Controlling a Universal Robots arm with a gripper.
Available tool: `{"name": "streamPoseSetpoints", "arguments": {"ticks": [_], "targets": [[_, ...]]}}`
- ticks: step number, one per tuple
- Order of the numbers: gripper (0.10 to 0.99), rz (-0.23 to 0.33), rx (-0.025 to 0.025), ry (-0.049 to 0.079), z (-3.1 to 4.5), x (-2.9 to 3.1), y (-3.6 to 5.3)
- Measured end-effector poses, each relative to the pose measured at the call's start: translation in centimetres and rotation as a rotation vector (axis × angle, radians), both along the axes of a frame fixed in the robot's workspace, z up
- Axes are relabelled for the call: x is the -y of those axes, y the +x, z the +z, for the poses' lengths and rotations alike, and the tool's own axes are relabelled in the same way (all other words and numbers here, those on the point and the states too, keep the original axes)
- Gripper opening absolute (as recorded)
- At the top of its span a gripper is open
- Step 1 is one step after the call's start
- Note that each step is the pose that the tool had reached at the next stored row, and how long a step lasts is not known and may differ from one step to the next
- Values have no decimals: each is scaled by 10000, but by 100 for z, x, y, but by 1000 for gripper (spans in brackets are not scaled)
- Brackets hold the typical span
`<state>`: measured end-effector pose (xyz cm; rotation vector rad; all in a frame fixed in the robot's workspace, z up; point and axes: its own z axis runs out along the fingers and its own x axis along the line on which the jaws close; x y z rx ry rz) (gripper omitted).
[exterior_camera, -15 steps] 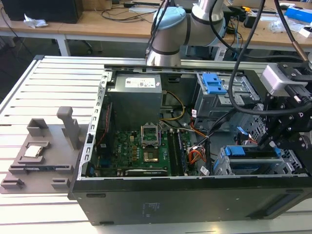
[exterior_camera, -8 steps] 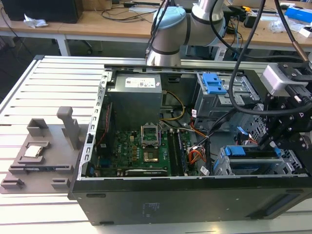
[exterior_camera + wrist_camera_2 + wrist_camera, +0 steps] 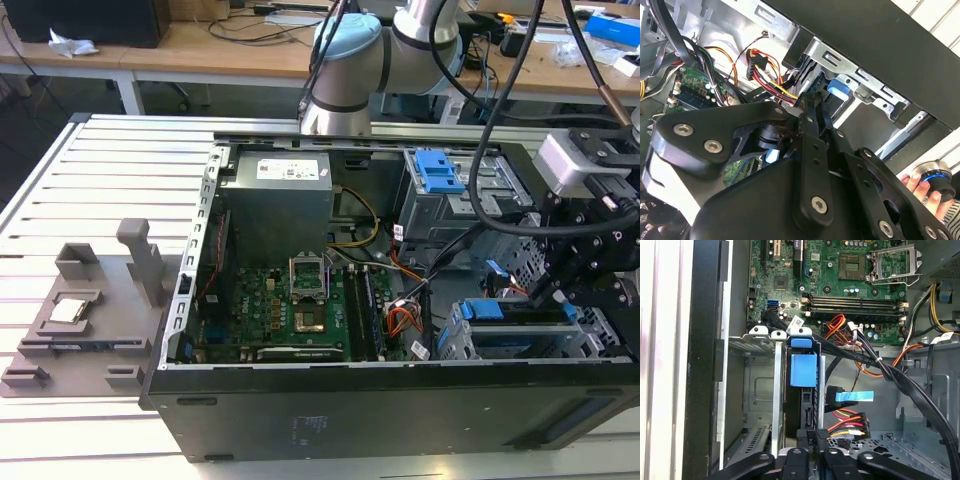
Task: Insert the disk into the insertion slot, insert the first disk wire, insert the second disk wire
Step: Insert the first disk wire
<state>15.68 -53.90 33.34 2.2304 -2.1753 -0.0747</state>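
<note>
The disk (image 3: 520, 318), in its blue caddy (image 3: 803, 371), sits inside the insertion slot (image 3: 455, 340), the silver cage at the case's corner nearest the exterior view's right. My gripper (image 3: 548, 292) reaches down onto the end of the disk away from the caddy's tab. In both wrist views the fingertips (image 3: 807, 102) meet at the disk's end, beside a loose black connector (image 3: 824, 434) with red, yellow and orange wires (image 3: 850, 422). A second black plug with a blue tag (image 3: 840, 396) hangs loose beside the cage.
A grey cage with a broad blue latch (image 3: 440, 170) stands behind the slot. Cable bundles (image 3: 900, 380) cross between the motherboard (image 3: 300, 310) and the cages. A person's hand (image 3: 920, 186) holds a round knob outside the case. Grey fixtures (image 3: 90, 310) lie at the exterior view's left.
</note>
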Motion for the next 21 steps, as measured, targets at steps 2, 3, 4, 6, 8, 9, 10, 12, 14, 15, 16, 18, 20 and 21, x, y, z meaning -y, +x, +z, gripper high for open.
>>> {"name": "streamPoseSetpoints", "arguments": {"ticks": [2, 3, 4, 6, 8, 9, 10, 12, 14, 15, 16, 18, 20, 21], "targets": [[247, 0, 0, -16, 7, 0, 0], [247, 0, 0, -17, 17, 1, 0], [247, -1, 0, -16, 46, 0, 0], [247, -1, 0, -15, 128, -1, 0], [247, -1, 0, -17, 186, -2, 0], [247, 0, 0, -14, 233, -3, 0], [247, -1, -1, -15, 255, -5, 0], [247, 0, 0, -14, 286, -13, 0], [106, -1, 0, -16, 340, -21, 0], [106, 0, 0, -13, 352, -21, 0], [106, 1, 0, -13, 354, -22, -1], [106, 0, 0, -10, 356, -21, -17], [106, 0, 0, -2, 355, -21, -40], [106, 0, 0, -2, 355, -21, -59]]}}
